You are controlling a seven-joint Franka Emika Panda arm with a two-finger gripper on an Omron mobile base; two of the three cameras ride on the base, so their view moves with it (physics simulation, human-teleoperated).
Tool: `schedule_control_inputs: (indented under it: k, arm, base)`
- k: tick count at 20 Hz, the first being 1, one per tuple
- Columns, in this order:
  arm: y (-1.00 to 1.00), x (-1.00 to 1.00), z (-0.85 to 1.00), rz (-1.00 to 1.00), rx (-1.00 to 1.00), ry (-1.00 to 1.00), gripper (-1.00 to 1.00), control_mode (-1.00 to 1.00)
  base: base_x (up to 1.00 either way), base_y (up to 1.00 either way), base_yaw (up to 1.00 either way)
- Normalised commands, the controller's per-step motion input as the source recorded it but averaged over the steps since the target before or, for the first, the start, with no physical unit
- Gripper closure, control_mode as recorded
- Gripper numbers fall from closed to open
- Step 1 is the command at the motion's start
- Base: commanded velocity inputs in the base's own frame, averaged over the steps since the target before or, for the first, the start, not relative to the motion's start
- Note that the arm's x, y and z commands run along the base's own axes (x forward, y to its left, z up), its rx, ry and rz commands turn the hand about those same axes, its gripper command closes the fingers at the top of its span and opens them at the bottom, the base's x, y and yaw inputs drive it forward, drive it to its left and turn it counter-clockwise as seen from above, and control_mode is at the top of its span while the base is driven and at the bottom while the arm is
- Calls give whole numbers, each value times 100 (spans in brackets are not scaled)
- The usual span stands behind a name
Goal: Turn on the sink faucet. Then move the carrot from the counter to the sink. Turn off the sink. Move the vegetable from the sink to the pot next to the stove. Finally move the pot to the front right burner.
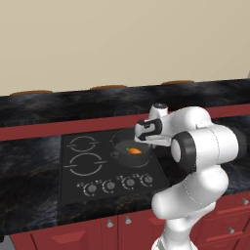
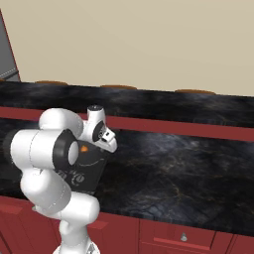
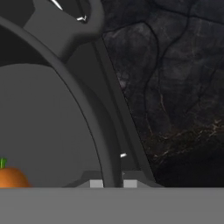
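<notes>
The small orange carrot [image 1: 134, 151] lies in the round dark grey pot [image 1: 122, 142], which sits on the black glass stove [image 1: 73, 183]; the tool [image 3: 113, 183] is clamped on the pot's rim, seemingly finishing placement.

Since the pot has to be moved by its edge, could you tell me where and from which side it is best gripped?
Grip the pot by its thin upright rim wall, coming from above on its right side, one finger inside and one outside. The wall is narrow enough to pinch, and the carrot lies mid-bowl, clear of that edge. The gripper appears shut on the rim there.
</notes>
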Motion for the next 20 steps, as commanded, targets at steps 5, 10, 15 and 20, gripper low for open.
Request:
schedule_control_inputs:
  k: [5,10,15,20]
  arm:
    - [0,1,-16,1,2,0,100,-100]
    - [0,-11,-20,1,1,0,100,-100]
    - [0,0,-16,0,0,0,100,-100]
    - [0,0,-7,0,0,0,100,-100]
  base:
    - [0,0,0]
    - [0,0,0]
    - [0,0,0]
    - [0,0,0]
